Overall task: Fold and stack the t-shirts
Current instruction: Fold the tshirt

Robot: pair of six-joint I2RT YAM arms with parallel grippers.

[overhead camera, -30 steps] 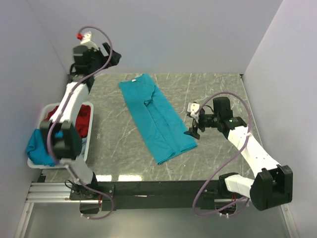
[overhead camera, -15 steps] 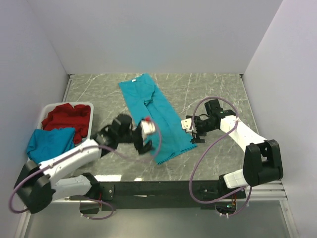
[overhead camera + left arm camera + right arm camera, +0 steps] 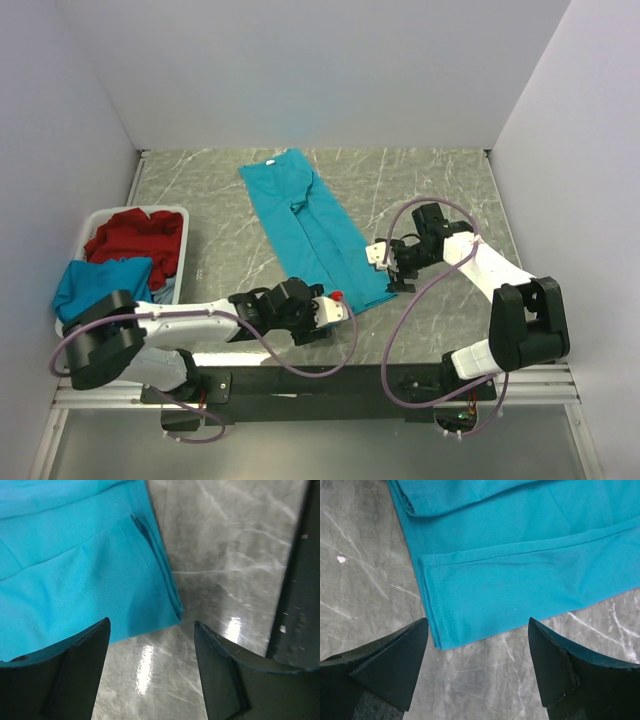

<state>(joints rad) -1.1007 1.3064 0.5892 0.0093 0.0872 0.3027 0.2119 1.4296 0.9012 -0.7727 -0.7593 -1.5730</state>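
A teal-blue t-shirt (image 3: 315, 235), folded lengthwise into a long strip, lies diagonally on the grey marble table (image 3: 230, 250). My left gripper (image 3: 322, 318) hovers open at the near-left corner of its hem. In the left wrist view that corner (image 3: 100, 580) lies just beyond the left gripper (image 3: 151, 625), with bare table between the fingers (image 3: 85, 670). My right gripper (image 3: 393, 278) stands open over the near-right hem corner. The right wrist view shows the stitched hem (image 3: 520, 585) ahead of the right gripper (image 3: 477, 625), and nothing is gripped.
A white plastic basket (image 3: 178, 250) stands at the left table edge, holding a crumpled red t-shirt (image 3: 135, 238) and another teal-blue one (image 3: 100, 282). White walls close in the back and both sides. A black rail (image 3: 300, 380) runs along the near edge.
My left arm swung down from high at the back left to the shirt's near-left hem corner. My right gripper lowered over the near-right corner. Both jaws narrowed slightly.
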